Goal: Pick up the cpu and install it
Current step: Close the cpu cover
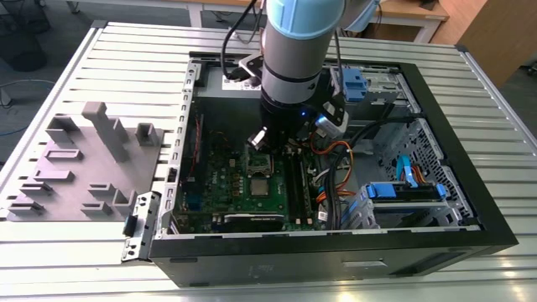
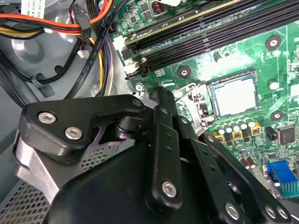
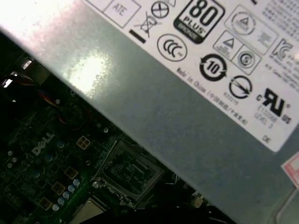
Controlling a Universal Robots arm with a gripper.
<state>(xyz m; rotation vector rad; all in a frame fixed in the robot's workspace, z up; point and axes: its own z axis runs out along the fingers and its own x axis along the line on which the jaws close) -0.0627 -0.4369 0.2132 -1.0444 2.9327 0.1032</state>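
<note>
The cpu (image 1: 261, 187), a small silvery square chip, lies flat inside the dark socket frame of the green motherboard (image 1: 220, 182). It is plain in the second wrist view (image 2: 235, 97), and its corner shows in the first wrist view (image 3: 86, 212). The socket's metal load plate (image 2: 194, 100) stands lifted beside it (image 3: 126, 172). My gripper (image 1: 258, 139) hangs inside the open computer case just above the load plate end of the socket, apart from the cpu. Its black linkage (image 2: 161, 93) blocks the nearer part of the board. Nothing is held in it.
A grey moulded tray (image 1: 84, 163) lies on the slatted table at the exterior view's left. The grey power supply box with a white label (image 3: 187, 93) is close by. Black memory slots (image 2: 210, 32), bundled cables (image 1: 336, 157) and blue drive caddies (image 1: 403, 192) crowd the case.
</note>
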